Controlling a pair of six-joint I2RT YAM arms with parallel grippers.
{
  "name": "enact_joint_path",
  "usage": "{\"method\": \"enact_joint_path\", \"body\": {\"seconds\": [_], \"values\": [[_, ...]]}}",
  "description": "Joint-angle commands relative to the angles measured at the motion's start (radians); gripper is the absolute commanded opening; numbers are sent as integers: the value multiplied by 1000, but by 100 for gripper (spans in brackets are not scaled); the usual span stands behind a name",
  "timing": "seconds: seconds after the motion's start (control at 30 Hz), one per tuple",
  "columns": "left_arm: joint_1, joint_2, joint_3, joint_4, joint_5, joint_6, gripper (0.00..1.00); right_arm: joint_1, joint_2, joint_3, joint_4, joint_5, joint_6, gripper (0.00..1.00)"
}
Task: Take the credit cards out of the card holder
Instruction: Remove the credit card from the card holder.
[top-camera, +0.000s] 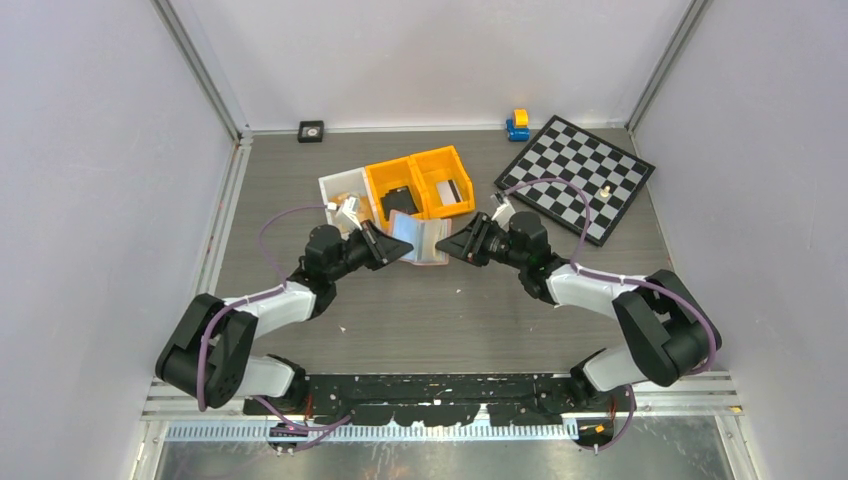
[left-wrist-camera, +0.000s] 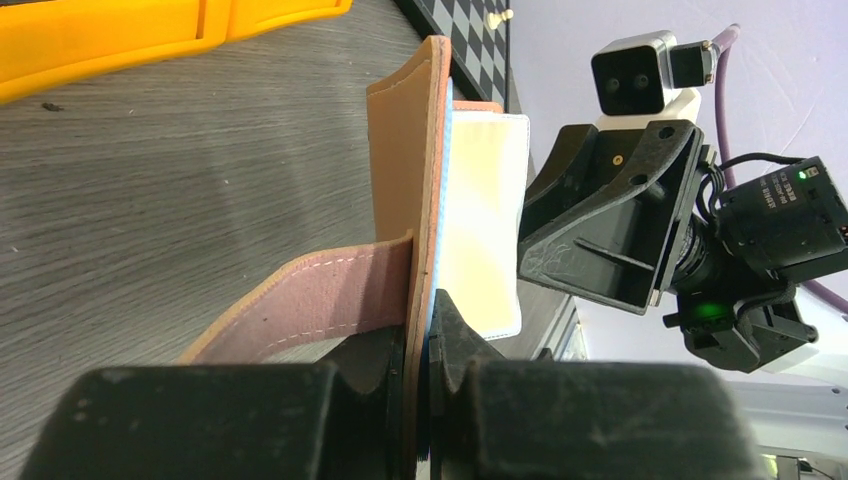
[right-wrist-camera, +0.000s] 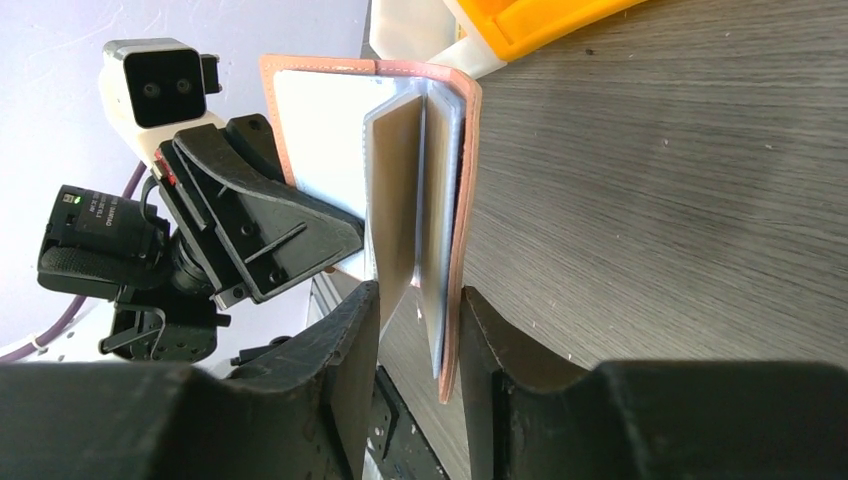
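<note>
Just in front of the orange bins (top-camera: 418, 166), the card holder (top-camera: 420, 241) is upright and spread open. The left claw (left-wrist-camera: 425, 335) pinches one cover's edge. The right claw (right-wrist-camera: 420, 335) straddles the other cover and its pocket leaves; I cannot tell whether it presses. Bare counter (top-camera: 450, 320) lies nearer than the bins.

Both arms reach from the near edge toward the tabletop's middle, forearms angled inward, so that the grippers face each other. The left gripper (left-wrist-camera: 420, 322) is clamped on one cover of the card holder (left-wrist-camera: 402, 150). The right gripper (right-wrist-camera: 415, 300) has its fingers parted astride the opposite leaves.
</note>
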Motion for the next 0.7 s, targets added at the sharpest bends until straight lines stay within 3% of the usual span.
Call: {"method": "enact_joint_path", "body": {"seconds": [0.0, 0.1, 0.43, 0.57, 0.67], "values": [[-28, -17, 66, 40, 32, 26, 0, 11, 14, 38, 22, -16, -13, 40], [-44, 1, 86, 24, 40, 41, 0, 13, 20, 39, 37, -29, -7, 40], [-68, 67, 117, 49, 93, 22, 0, 22, 34, 41, 59, -43, -1, 56], [-68, 93, 119, 93, 113, -4, 0, 22, 35, 45, 53, -40, -2, 47], [-68, 91, 118, 84, 107, -5, 1, 23, 32, 49, 35, -32, -4, 33]]}}
